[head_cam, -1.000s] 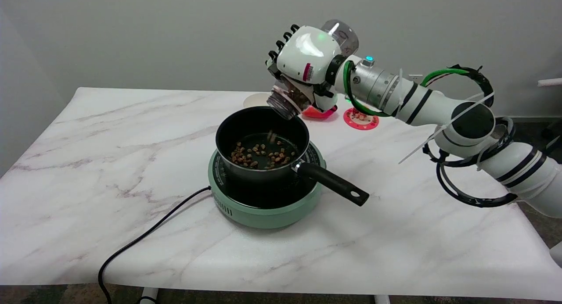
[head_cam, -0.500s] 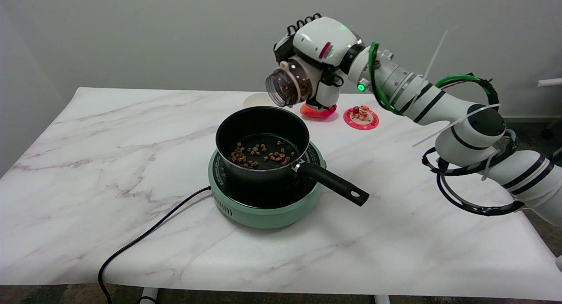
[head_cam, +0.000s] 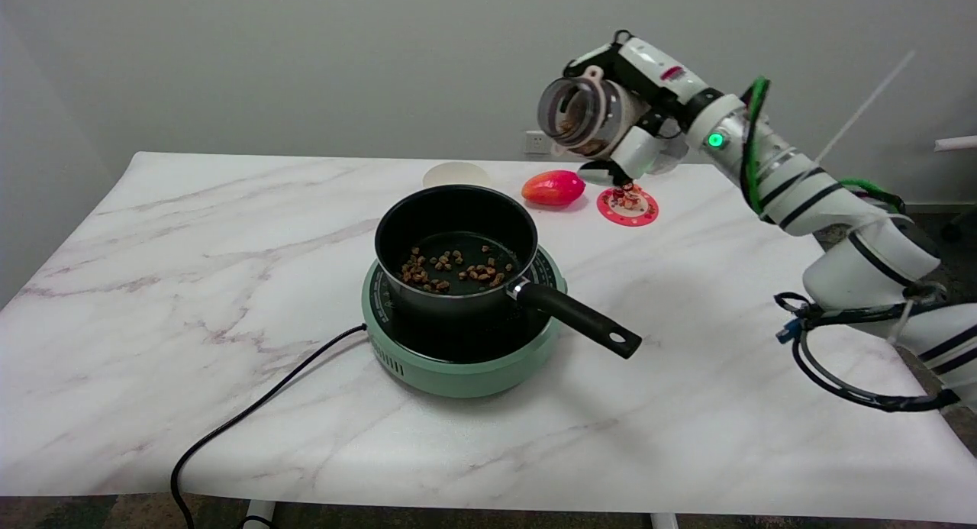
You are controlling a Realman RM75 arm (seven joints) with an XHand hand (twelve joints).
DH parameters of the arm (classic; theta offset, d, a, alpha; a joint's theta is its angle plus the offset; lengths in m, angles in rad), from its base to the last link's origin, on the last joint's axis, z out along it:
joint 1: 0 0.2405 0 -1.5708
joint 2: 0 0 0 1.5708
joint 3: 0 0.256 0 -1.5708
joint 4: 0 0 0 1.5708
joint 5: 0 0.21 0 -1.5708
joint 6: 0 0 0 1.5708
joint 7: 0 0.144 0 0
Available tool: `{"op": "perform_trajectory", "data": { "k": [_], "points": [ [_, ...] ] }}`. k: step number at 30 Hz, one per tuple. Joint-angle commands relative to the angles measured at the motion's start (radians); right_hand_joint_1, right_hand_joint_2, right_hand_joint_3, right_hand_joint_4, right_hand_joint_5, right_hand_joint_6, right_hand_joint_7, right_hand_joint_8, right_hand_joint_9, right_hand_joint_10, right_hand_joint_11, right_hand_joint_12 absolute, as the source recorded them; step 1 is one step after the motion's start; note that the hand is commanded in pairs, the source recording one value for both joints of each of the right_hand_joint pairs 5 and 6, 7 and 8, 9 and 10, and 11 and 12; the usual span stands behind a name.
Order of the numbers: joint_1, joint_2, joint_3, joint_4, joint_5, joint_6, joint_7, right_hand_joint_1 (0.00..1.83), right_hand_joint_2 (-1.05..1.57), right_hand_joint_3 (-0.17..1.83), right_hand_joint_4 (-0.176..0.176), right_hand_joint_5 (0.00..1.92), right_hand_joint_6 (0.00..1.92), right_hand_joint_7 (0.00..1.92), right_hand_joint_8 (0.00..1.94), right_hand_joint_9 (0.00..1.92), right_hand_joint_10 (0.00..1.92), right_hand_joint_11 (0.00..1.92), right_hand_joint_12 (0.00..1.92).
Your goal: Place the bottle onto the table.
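hand: right black-and-white robot hand [head_cam: 637, 94] is raised above the far right of the white marble counter [head_cam: 229, 285], fingers [head_cam: 633, 151] clenched around the bottle.
bottle: clear plastic bottle [head_cam: 584, 117], brown pellets inside, is held airborne, tilted near horizontal, open mouth toward the camera.
nearby: red round lid [head_cam: 627, 206] and red-orange oval object [head_cam: 552, 187] lie below; black saucepan [head_cam: 456, 248] sits on the green cooker [head_cam: 458, 361].
step: bottle should be turned upright before it is lowered, so spills are avoided.
landing: bare counter clear of the lid is best chosen; grip is released only once the base is seated flat.
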Motion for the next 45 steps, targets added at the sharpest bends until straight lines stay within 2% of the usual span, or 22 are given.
{"op": "perform_trajectory", "data": {
  "k": [1, 7, 13, 22, 31, 37, 42, 45],
  "points": [
    [-0.241, -0.026, 0.219, -0.338, 0.64, 0.321, 0.014, 1.63, 0.54, 1.02, 0.0, 1.75, 1.75, 1.64, 1.64, 1.43, 1.43, 1.2, 1.2],
    [-0.24, -0.028, 0.168, -0.468, 0.751, 0.422, 0.002, 1.61, 0.67, 0.92, 0.0, 1.79, 1.79, 1.67, 1.67, 1.46, 1.46, 1.23, 1.23],
    [-0.241, -0.026, 0.11, -0.528, 0.828, 0.509, 0.014, 1.59, 0.81, 0.8, 0.0, 1.83, 1.83, 1.7, 1.7, 1.49, 1.49, 1.25, 1.25],
    [-0.235, -0.028, 0.019, -0.653, 0.998, 0.569, 0.036, 1.58, 0.88, 0.73, 0.0, 1.85, 1.85, 1.71, 1.71, 1.49, 1.49, 1.26, 1.26],
    [-0.146, -0.047, -0.091, -0.816, 0.995, 0.71, 0.096, 1.58, 0.85, 0.77, 0.0, 1.83, 1.83, 1.7, 1.7, 1.48, 1.48, 1.25, 1.25],
    [-0.025, -0.133, -0.146, -0.97, 0.967, 0.753, 0.114, 1.56, 0.91, 0.71, 0.0, 1.84, 1.84, 1.71, 1.71, 1.48, 1.48, 1.25, 1.25],
    [0.106, -0.18, -0.24, -1.136, 0.926, 0.823, 0.181, 1.57, 0.8, 0.82, 0.0, 1.8, 1.8, 1.69, 1.69, 1.45, 1.45, 1.23, 1.23],
    [0.145, -0.195, -0.264, -1.177, 0.912, 0.83, 0.192, 1.57, 0.76, 0.86, 0.0, 1.79, 1.79, 1.68, 1.68, 1.44, 1.44, 1.22, 1.22]
  ]
}}
